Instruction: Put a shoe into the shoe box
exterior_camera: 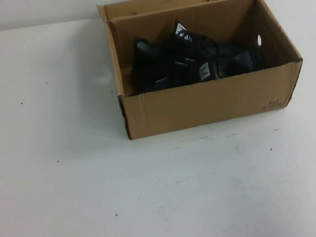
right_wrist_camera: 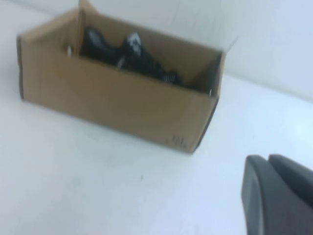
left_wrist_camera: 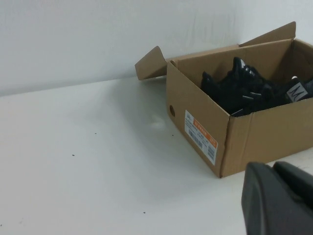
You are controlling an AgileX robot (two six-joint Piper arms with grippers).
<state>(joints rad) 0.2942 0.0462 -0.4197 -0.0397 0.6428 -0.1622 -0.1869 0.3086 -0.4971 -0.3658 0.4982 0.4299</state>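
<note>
black shoes (exterior_camera: pixel 196 58) fill open shoe box (exterior_camera: pixel 203 102); left gripper (left_wrist_camera: pixel 279 198), right gripper (right_wrist_camera: pixel 276 193) apart.

- The white worktop (exterior_camera: pixel 100 212) fills most of the high view, with a few small dark specks.
- A plain pale wall (left_wrist_camera: pixel 98 34) rises behind it.

High view: raised, angled down at table (exterior_camera: pixel 71 216) and box (exterior_camera: pixel 203 102). Left wrist view: low, near, facing box's (left_wrist_camera: pixel 244 142) labelled end. Right wrist view: low, facing opposite corner. Box shared.
</note>
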